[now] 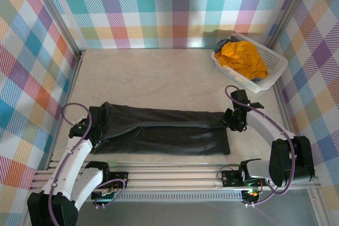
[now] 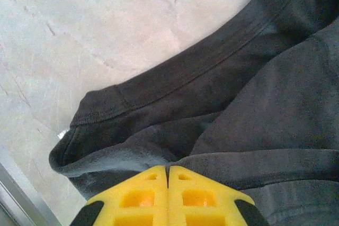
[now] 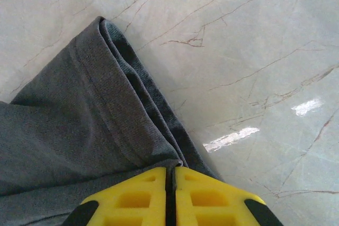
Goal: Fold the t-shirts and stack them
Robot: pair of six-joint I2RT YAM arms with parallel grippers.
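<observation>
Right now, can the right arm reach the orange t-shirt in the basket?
Probably yes: bare table lies between, but the right gripper pinches the dark grey t-shirt and must release first.

We log charcoal t-shirt (image 1: 159, 130): plain dark grey, ribbed hems same shade. Mustard t-shirt (image 1: 244, 59): orange-yellow. Basket (image 1: 276, 67): white lattice. Tabletop (image 1: 153, 75): pale cream marble look, thin brownish veins. Walls (image 1: 159, 9): pastel plaid in pink, teal, yellow, orange, purple on white. Left gripper (image 2: 168, 172), right gripper (image 3: 170, 173): we see yellow fingers with black edges. Cables (image 1: 71, 107): purple.
</observation>
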